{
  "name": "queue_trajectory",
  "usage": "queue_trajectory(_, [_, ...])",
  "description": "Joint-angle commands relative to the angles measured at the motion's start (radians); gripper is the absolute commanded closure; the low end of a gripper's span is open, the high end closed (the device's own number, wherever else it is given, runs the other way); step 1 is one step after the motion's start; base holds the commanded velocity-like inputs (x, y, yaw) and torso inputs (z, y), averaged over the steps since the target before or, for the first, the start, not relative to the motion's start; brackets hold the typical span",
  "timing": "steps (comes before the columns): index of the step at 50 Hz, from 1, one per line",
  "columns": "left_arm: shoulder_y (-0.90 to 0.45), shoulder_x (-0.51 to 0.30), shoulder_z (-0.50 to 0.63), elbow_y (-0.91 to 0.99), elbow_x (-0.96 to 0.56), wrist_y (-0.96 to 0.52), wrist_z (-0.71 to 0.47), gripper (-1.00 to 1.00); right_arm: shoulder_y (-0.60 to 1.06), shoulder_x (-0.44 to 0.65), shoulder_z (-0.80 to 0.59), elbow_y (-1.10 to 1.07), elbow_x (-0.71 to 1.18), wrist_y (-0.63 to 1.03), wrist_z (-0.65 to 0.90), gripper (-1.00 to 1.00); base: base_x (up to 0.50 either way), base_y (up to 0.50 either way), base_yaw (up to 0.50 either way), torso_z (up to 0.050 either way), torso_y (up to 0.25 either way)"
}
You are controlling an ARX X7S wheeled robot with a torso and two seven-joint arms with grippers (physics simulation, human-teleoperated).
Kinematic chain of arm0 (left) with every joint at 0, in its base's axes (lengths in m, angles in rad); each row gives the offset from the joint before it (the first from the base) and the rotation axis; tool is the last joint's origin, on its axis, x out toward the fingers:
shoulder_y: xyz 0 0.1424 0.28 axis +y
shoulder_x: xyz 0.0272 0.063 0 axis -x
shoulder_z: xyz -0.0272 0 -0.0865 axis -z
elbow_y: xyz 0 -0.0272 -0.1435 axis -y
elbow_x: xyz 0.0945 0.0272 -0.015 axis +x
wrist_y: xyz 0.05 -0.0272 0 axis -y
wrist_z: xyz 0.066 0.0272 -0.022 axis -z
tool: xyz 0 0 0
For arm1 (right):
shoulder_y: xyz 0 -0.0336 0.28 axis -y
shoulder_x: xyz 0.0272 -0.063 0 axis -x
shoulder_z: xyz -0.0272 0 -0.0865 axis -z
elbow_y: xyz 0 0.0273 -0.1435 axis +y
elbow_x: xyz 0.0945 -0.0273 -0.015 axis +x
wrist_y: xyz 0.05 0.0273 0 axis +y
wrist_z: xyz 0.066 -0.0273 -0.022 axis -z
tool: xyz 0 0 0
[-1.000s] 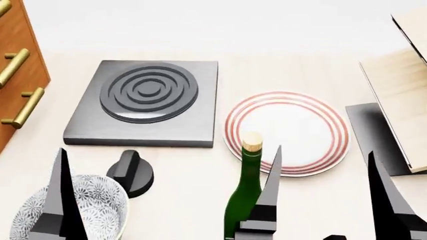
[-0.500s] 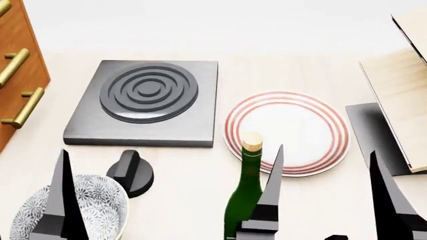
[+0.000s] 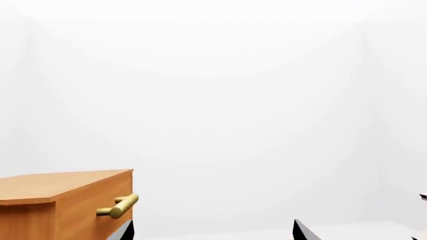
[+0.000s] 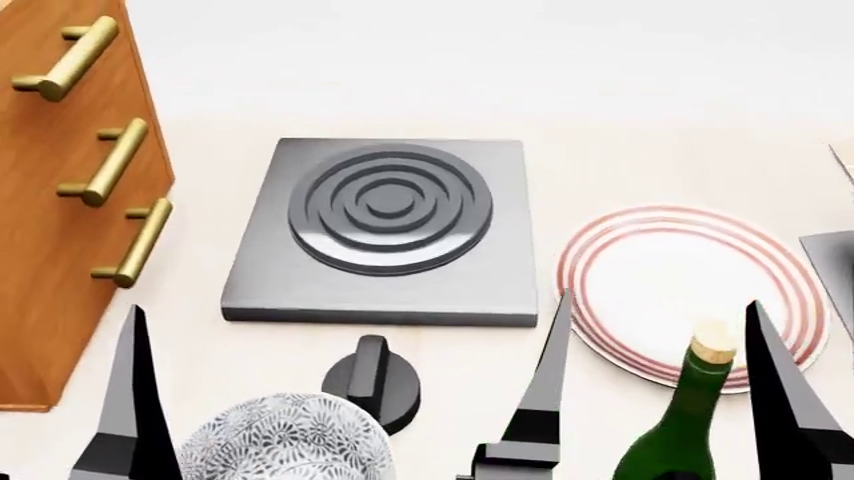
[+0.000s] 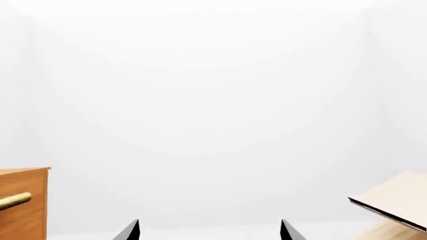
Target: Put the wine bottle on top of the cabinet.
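Note:
The wine bottle (image 4: 683, 425), dark green with a tan cork, stands at the near right, in front of the striped plate. In the head view it shows between the two dark fingers (image 4: 545, 385) of my right gripper (image 4: 661, 300), but it does not show in the right wrist view, where the gripper (image 5: 209, 229) is open and empty. The reddish-brown cabinet (image 4: 54, 210) with brass handles stands at the far left; it also shows in the left wrist view (image 3: 60, 200) and the right wrist view (image 5: 20, 200). My left gripper (image 3: 212, 231) is open and empty; one finger (image 4: 127, 400) shows beside the bowl.
A grey burner slab (image 4: 387, 230) lies in the middle, with a black knob (image 4: 374, 378) in front of it. A patterned bowl (image 4: 287, 440) sits near left. A red-striped plate (image 4: 694, 285) lies at the right. A pale wood rack (image 5: 393, 202) stands at the far right.
The whole scene has shifted right in the head view: more of the cabinet shows, and the bottle now appears between the right gripper's fingers instead of left of them. Both grippers stay open.

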Motion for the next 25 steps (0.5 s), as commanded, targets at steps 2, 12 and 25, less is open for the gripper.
queue_trajectory(2, [-0.001, -0.008, 0.009, -0.004, -0.004, 0.003, -0.009, -1.00, 0.002, 0.011, 0.001, -0.002, 0.012, 0.000, 0.011, -1.00, 0.20, 0.50, 0.00, 0.000, 0.000])
queue_trajectory(12, [0.001, -0.014, 0.017, -0.014, -0.008, 0.010, -0.019, -1.00, 0.001, 0.014, 0.011, -0.001, 0.039, -0.014, 0.013, -1.00, 0.00, 0.00, 0.00, 0.000, 0.000])
queue_trajectory(25, [0.000, -0.022, 0.022, -0.007, -0.018, 0.007, -0.035, -1.00, -0.002, 0.029, 0.025, -0.002, 0.052, -0.020, 0.025, -1.00, 0.00, 0.00, 0.00, 0.000, 0.000])
